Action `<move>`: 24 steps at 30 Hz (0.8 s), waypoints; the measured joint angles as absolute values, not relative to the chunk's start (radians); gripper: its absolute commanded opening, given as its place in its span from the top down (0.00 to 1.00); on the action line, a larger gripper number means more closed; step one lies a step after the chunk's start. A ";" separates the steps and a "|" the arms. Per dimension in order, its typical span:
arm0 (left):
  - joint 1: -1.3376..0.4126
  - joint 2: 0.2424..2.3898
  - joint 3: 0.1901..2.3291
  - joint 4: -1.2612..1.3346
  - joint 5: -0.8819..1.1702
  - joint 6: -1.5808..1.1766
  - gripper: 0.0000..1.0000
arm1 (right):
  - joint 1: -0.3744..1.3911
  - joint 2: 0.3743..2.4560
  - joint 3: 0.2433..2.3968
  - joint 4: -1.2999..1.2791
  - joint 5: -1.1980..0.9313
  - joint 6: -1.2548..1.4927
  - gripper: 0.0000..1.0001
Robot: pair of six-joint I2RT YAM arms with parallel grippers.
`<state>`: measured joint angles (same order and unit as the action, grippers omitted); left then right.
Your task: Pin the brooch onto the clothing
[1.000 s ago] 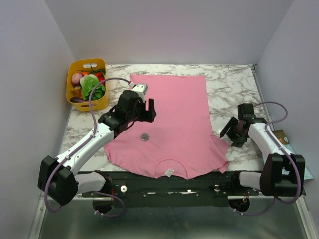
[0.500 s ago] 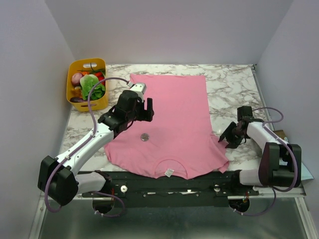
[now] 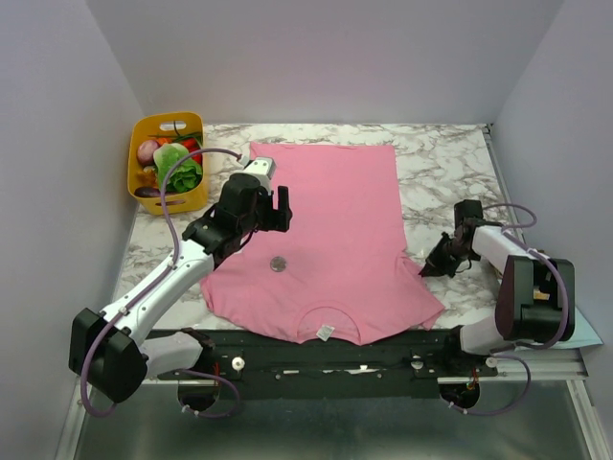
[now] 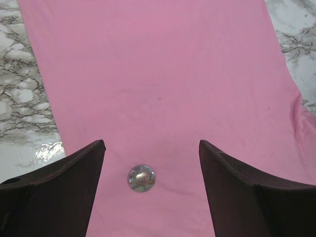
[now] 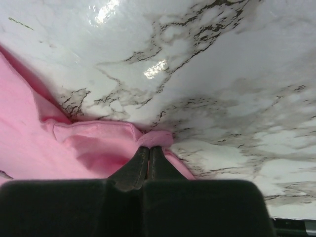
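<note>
Pink clothing bears brooch near spread left end effector; right end effector pinches its sleeve

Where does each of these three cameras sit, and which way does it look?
Top view: above and behind the arms, looking down on the marble table, large pink short-sleeved T-shirt and yellow plastic basket; both arms show.
Left wrist: on the left arm, looking down at the T-shirt and tiny round grey-brown brooch; the open left hand frames it.
Right wrist: on the right arm, looking low at the sleeve edge pinched in the shut right hand.
Shared: top and left wrist both show the brooch.
</note>
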<state>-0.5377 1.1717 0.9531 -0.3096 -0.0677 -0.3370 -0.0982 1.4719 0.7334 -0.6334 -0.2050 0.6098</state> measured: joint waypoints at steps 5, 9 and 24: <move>-0.537 1.173 0.953 -0.312 -0.072 -0.337 0.15 | -0.094 1.468 0.765 -0.652 -0.130 0.571 0.99; -0.536 1.181 0.953 -0.316 -0.075 -0.337 0.15 | -0.095 1.426 0.813 -0.681 -0.029 0.533 1.00; -0.531 1.221 0.953 -0.315 -0.069 -0.337 0.15 | -0.094 1.339 0.921 -0.726 0.196 0.425 0.21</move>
